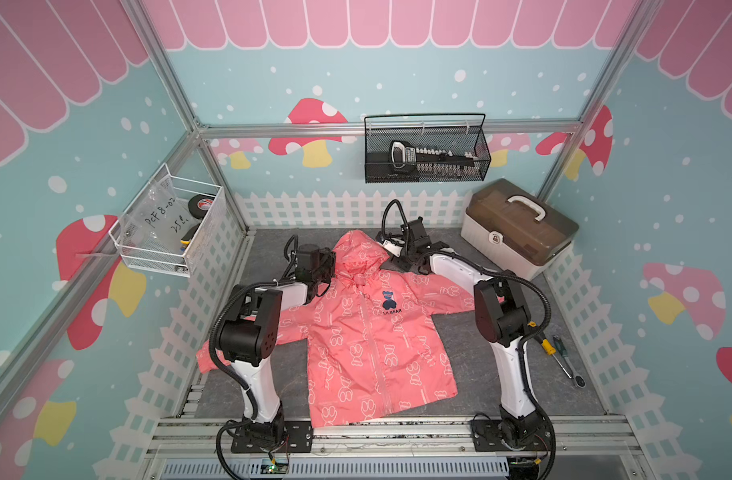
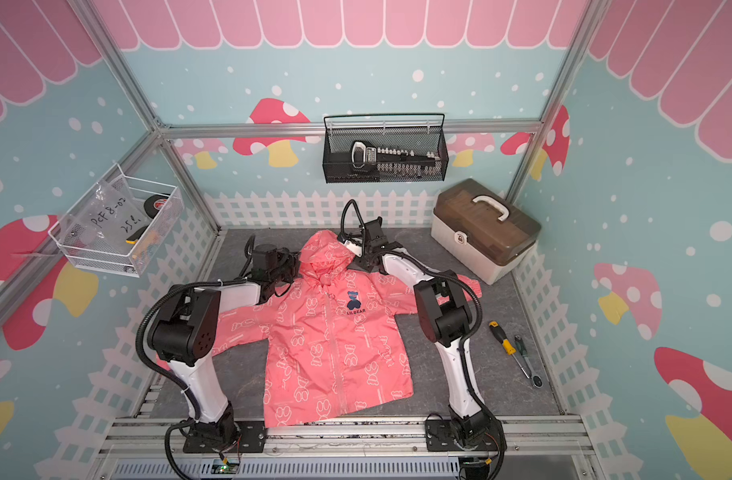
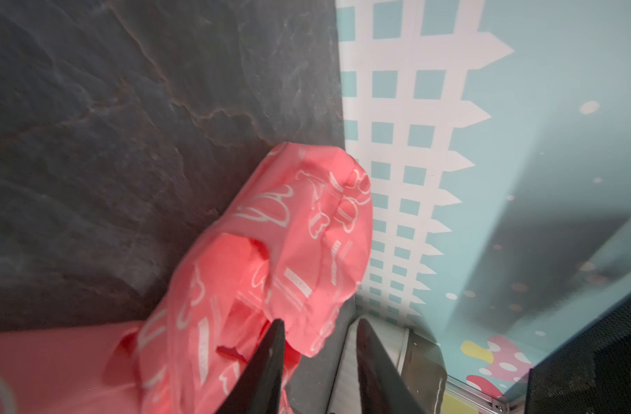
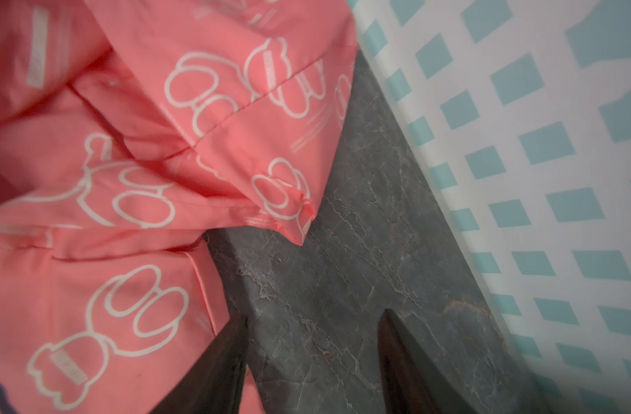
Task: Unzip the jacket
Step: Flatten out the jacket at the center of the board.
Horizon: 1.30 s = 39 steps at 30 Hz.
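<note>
Well apart from the jacket (image 1: 356, 345), white basket (image 1: 206, 237) holds tape roll (image 1: 201, 204).

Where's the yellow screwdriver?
In both top views the yellow screwdriver lies on the grey table, right of the right arm, beside a green-handled tool.

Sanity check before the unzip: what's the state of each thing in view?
jacket: flat on table, front up, zipper closed
left tool: open, empty
right tool: open, empty
toolbox: lid shut
yellow screwdriver: lying loose on table
</note>
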Motion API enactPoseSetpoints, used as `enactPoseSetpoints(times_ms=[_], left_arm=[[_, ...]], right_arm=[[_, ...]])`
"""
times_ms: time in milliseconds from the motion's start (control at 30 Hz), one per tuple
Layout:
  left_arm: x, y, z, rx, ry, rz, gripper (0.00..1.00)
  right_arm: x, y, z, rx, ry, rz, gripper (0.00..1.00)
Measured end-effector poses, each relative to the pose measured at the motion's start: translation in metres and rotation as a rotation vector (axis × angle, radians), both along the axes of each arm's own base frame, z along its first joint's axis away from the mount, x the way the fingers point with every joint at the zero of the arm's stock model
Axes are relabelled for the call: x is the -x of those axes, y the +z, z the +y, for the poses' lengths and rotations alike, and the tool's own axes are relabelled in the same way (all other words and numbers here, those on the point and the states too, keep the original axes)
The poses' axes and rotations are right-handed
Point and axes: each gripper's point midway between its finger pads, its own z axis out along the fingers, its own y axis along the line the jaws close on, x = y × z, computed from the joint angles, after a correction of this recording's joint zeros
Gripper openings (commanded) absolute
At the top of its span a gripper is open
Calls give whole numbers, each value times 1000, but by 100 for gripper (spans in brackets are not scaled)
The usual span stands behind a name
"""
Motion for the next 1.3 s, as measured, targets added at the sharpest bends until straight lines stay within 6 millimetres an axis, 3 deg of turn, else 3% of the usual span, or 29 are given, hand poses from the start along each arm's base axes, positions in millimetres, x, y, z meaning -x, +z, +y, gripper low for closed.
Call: enactPoseSetpoints(times_ms=[67,133,200,300,433,500,633,767,933,1133,1300], left_arm=[[3,23,-2,-13,-4,-43,17],[8,44,-3,-44,-20,-81,15],[12,60,-4,-102,-54,-115,22],[10,82,-11,-231,-180,-195,41],[-9,107,-34,-456,-478,-307,45],[-8,111,-47,-605,-633,-372,48],[34,89,-77,-936,-1023,-472,51],[70,80,-92,-1083,-1358,-575,50],[87,61,-89,-1145,-1635,-665,49],[104,0,-82,-1085,-1888,-601,47],[111,-27,-80,-1073,-1999,-615,44]], right_arm=[[1,18,-3,-66,-44,15,57],[2,33,-6,-122,-81,28,56],[5,44,-9,-172,-108,45,56],[22,48,-12,-232,-121,81,57],[60,40,-16,-298,-88,117,59],[81,34,-19,-323,-58,122,59],[112,33,-26,-357,-1,77,61],[130,40,-32,-386,40,-16,65],[148,36,-39,-422,58,-98,67],[152,41,-40,-447,63,-156,69],[150,48,-37,-462,67,-180,67]])
